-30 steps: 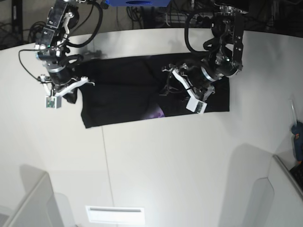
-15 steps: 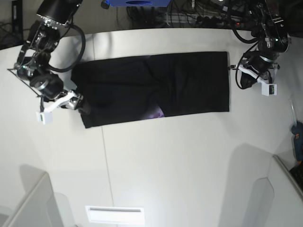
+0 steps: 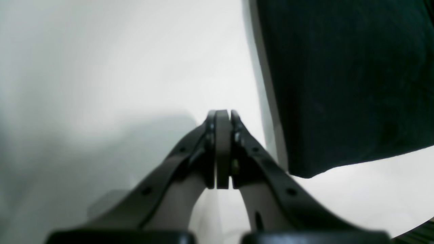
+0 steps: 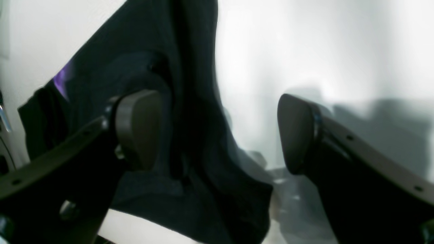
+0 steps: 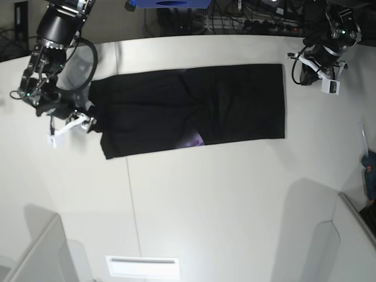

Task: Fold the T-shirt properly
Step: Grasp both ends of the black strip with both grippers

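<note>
The black T-shirt (image 5: 188,108) lies flat on the white table as a long folded band, with a small purple patch (image 5: 194,140) at its front edge. My left gripper (image 5: 298,75) is shut and empty, just off the shirt's right end; in the left wrist view (image 3: 222,115) its tips meet beside the shirt's edge (image 3: 339,84). My right gripper (image 5: 93,124) is open at the shirt's left end. In the right wrist view (image 4: 217,132) the rumpled black cloth (image 4: 190,118) lies between and under the spread fingers; whether a finger touches it I cannot tell.
A blue object (image 5: 170,3) and cables lie behind the table's far edge. Grey bin walls stand at the front left (image 5: 35,252) and front right (image 5: 352,235). A blue tool (image 5: 369,167) sits at the right edge. A white label (image 5: 143,266) is on the table's front.
My left arm left the shirt's right half and moved right and back, off the cloth. My right arm came down and its gripper opened. The shirt's right part now lies flat.
</note>
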Robot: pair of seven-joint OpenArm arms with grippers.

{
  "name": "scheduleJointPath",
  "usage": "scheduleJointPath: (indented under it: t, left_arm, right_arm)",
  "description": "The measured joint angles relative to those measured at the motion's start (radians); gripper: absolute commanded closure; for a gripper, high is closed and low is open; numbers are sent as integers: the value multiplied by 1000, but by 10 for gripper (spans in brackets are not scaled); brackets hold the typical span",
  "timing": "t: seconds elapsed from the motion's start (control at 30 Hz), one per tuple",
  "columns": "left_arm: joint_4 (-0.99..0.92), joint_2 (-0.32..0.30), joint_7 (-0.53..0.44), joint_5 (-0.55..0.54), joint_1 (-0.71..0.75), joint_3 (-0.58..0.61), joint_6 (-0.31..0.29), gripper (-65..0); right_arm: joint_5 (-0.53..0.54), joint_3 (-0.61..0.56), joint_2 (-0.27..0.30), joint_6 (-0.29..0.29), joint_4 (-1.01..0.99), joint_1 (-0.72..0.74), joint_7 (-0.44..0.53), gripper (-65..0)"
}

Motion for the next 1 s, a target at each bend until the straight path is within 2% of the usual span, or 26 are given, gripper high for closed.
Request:
scheduleJointPath:
  t: [0.2,0.4,0.57,0.63,0.83,0.9,1.0]
  left_arm:
    - [-50,1,-5,0,-36,5,0,0]
    - [-53,3,-4,3,-56,6,0,0]
    - [-100,0,-11,-2,-90,86,0,0]
    - [-116,0,-16,-3,-109,105,0,0]
    - [-131,-3,-38,-8,-123,146,0,0]
    - [-132,-3,-36,-14,-131,161,0,0]
    - [-132,-3,-29,-6,-149,183,1,0]
  right_arm:
    - [32,-115,0,8,9,-23,24,-485]
    - [39,-179,-1,14,20,-48,73,-473]
    - [47,-234,-2,18,19,-58,111,-470]
    - [47,-252,0,18,19,-58,111,-450]
    - [42,-250,1,18,14,-58,110,-335]
    - [31,-248,1,18,13,-58,106,-260]
    - [14,-252,2,13,8,-66,144,-92]
